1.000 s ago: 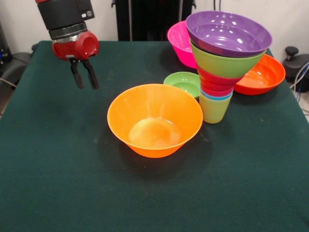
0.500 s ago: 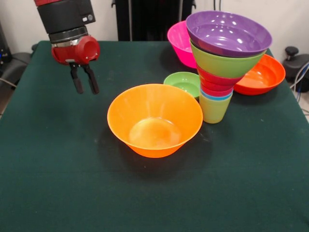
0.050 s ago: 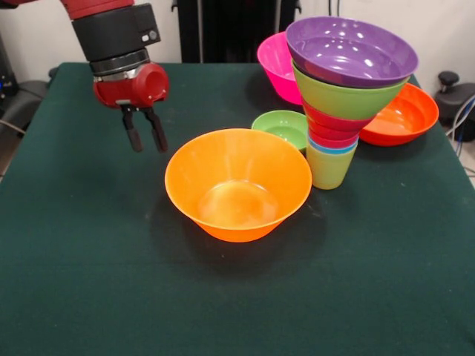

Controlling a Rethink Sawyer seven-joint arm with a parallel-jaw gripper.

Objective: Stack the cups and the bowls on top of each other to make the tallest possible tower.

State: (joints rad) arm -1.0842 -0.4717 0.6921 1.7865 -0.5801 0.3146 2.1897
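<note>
You see the gripper (image 3: 145,139) hanging empty, fingers narrowly parted, near the table's (image 3: 89,282) far-left corner, beside the orange bowl (image 3: 237,184); the tower (image 3: 343,96) stands mid-right.

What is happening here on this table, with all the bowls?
The gripper hangs open above the table, holding nothing, beside the big orange bowl. A tower already stands: a yellow-green cup lowest, a purple bowl on top. The pink bowl, small green bowl and red-orange bowl lie loose.
</note>
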